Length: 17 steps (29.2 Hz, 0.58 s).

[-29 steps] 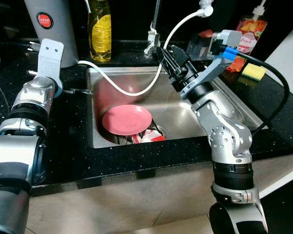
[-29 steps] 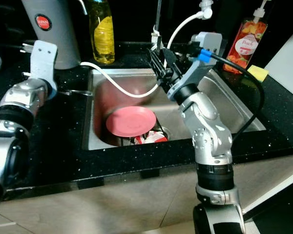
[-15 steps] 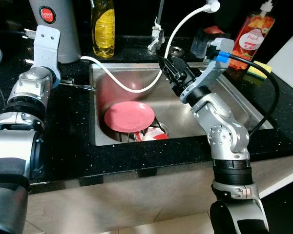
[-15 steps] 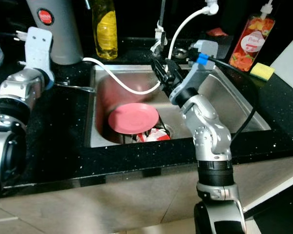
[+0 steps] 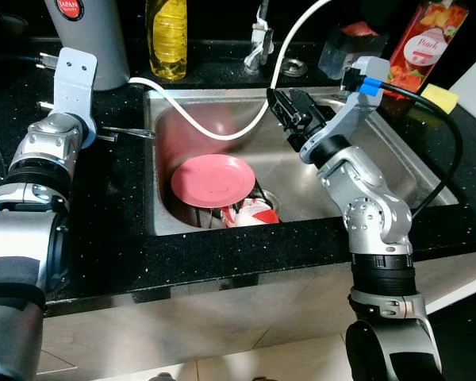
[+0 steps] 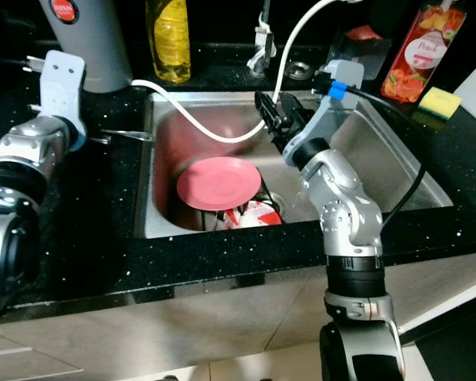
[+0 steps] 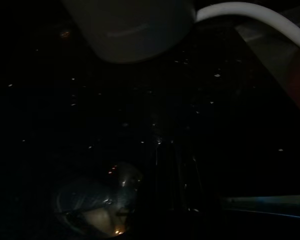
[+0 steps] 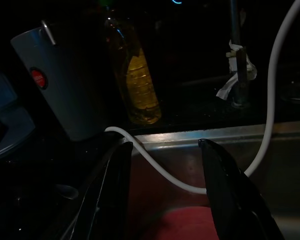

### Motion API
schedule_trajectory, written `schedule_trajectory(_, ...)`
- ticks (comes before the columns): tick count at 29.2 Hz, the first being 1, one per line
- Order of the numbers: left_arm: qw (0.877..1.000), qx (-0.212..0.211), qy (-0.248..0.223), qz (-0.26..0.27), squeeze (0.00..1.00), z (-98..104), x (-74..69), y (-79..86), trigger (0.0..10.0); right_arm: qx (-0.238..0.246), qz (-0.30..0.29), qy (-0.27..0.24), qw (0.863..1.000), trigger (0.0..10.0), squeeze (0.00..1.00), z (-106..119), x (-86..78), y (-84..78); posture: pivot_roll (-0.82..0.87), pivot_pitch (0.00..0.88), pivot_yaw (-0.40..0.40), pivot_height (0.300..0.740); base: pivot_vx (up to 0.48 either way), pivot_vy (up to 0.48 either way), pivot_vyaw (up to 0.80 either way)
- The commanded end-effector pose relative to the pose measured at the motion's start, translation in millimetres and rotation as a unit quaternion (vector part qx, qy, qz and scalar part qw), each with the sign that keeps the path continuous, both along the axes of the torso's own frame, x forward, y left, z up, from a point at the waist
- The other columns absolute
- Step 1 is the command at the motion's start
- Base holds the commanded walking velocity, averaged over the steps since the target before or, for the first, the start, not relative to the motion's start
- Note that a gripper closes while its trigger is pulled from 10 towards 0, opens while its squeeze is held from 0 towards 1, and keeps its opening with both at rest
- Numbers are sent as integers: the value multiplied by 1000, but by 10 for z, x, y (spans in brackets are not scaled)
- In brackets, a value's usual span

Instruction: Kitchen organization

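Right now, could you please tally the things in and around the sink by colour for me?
Pink/red: 3 - plate, crumpled wrapper under it, peach soap bottle
Yellow: 2 - oil bottle, sponge
White: 1 - hose
Grey: 1 - thermos jug
Total: 7

The right claw hangs open over the sink, holding nothing.
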<state>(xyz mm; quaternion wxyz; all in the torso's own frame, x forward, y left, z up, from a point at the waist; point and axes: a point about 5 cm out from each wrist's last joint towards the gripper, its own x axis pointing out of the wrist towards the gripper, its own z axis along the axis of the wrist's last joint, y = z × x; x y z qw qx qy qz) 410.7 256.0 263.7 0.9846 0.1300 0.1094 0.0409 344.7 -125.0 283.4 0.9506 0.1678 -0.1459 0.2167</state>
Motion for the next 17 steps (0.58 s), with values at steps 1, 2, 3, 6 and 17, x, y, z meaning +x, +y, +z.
schedule_trajectory(1, 1000, 2, 18, 7, 0, -3, -33, 100, 10000, 3, -13, -6, 1000, 10000, 0, 23, -17, -59, 129, 143, -31, 740, 0, 0, 0)
schedule_trajectory(2, 1000, 1, 26, 12, 0, -17, -42, 121, 10000, 3, -14, -6, 1000, 10000, 0, 21, -24, -63, 126, 139, -25, 740, 0, 0, 0)
schedule_trajectory(3, 999, 0, 31, 17, 0, -24, -49, 137, 10000, 3, -15, -6, 1000, 10000, 0, 20, -27, -65, 126, 139, -25, 740, 0, 0, 0)
schedule_trajectory(6, 999, -15, 41, 31, 0, -43, -69, 177, 10000, 3, -18, -6, 1000, 10000, 0, 18, -29, -83, 128, 135, -23, 740, 0, 0, 0)
schedule_trajectory(17, 990, -111, 40, 75, 0, 25, -127, 134, 10000, 1, -21, -9, 1000, 10000, 0, 19, -29, -98, 133, 116, -23, 740, 0, 0, 0)
